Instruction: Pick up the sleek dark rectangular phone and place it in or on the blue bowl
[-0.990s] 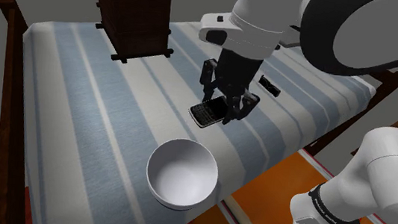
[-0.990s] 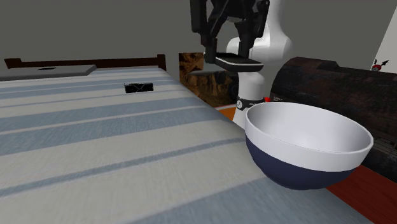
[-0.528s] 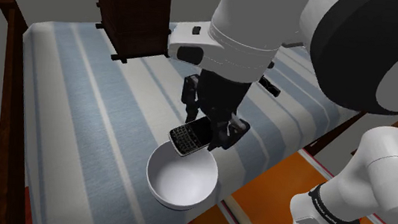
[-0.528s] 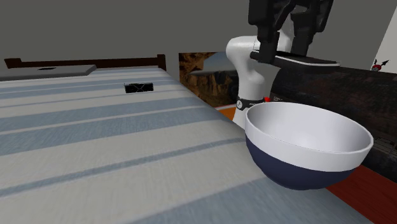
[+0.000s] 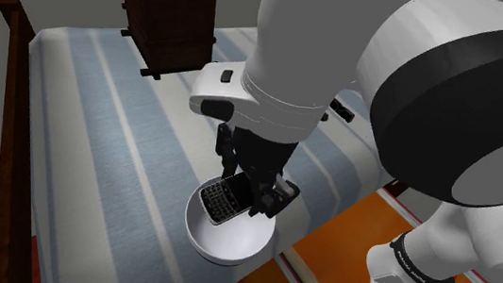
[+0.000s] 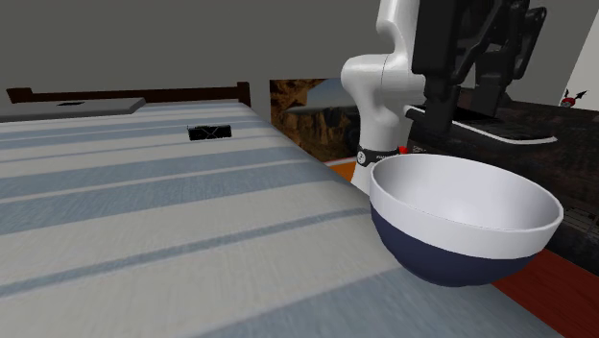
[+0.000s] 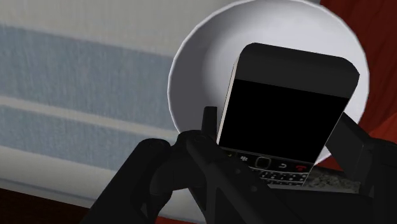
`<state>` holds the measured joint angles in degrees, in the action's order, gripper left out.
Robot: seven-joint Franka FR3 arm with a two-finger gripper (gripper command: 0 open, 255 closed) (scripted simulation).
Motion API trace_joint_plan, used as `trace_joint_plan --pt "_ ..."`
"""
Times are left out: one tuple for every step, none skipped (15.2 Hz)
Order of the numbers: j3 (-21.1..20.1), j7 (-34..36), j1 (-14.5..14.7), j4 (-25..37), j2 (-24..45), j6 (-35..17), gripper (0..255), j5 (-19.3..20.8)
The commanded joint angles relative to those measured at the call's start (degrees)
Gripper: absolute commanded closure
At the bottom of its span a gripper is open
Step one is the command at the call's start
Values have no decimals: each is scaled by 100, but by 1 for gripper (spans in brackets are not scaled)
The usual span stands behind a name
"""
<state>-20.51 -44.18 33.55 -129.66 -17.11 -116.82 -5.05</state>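
Observation:
A dark rectangular phone (image 5: 226,201) with a small keypad hangs just above the bowl (image 5: 202,238), clasped in my black gripper (image 5: 252,195), which is shut on it. The bowl is white inside and dark blue outside (image 6: 451,261); it stands near the striped bed's front edge. In the second exterior view the phone (image 6: 499,132) lies flat over the bowl's far rim under the gripper (image 6: 470,91). From the wrist view the phone (image 7: 283,114) covers much of the bowl's white inside (image 7: 203,57), with the fingers (image 7: 210,124) gripping the sides of its screen.
A dark wooden shrine-like box (image 5: 168,19) stands at the bed's far end. A small black object (image 5: 341,108) lies on the blue-and-white striped cover (image 5: 98,140); the same small black object (image 6: 209,132) appears farther back. A dark wooden bed frame (image 5: 10,122) runs along the shoulder view's left.
The arm has carried the phone from over the middle of the bed toward the front edge and lowered it over the bowl. The grip has stayed shut on the phone.

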Motion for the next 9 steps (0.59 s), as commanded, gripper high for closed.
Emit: trace_joint_plan --pt "-21 17 6 -123 33 -158 255 1" --pt "-30 23 6 -180 56 -238 255 5" --pt "-38 29 6 -236 81 -319 255 9" --pt "-47 36 6 -291 108 -399 255 13" --pt "-56 43 5 -345 136 -480 255 19" --pt "-64 50 5 -397 165 -561 255 24" --pt "-73 58 4 -449 196 -642 255 31" --pt "-86 70 2 -518 241 -754 255 41" --pt "-86 70 2 -518 240 -754 255 41"
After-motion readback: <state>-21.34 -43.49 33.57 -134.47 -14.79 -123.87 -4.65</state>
